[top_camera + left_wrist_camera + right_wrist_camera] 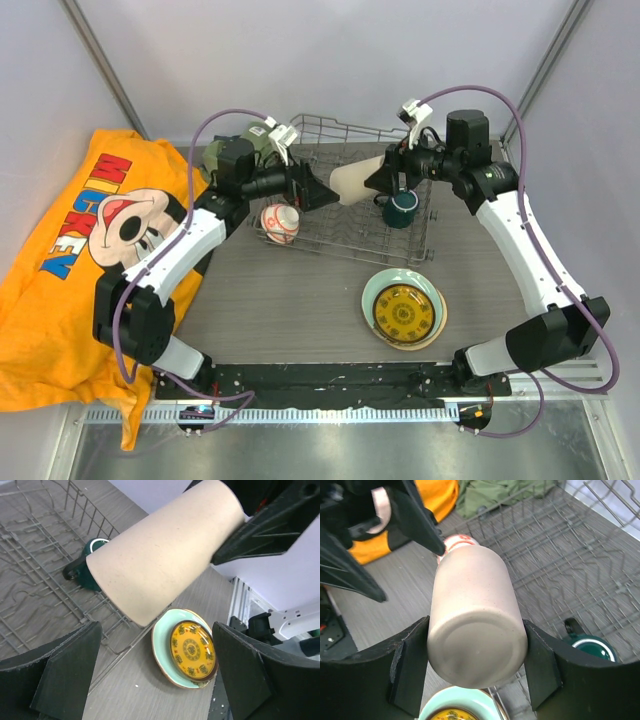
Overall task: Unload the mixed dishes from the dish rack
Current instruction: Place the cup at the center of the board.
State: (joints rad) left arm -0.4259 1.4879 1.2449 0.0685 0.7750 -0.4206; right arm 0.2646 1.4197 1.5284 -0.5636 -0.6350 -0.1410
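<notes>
The beige handleless cup (352, 183) is plain and faintly speckled. The mug (402, 209) is dark teal. The small plate (403, 314) is yellow with dark patterning, lying on a pale green plate (370, 298). The bowl (280, 222) shows white with red-orange markings. The wire dish rack (340, 245) is grey. The shirt (50, 310) at the left edge of the grey wood-grain table (290, 310) is orange with a cartoon print.

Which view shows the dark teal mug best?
Top external: the dark teal mug stands upside down in the dish rack, nearly whole. Left wrist shows a sliver behind the beige cup; right wrist, its base and handle, partly hidden.
</notes>
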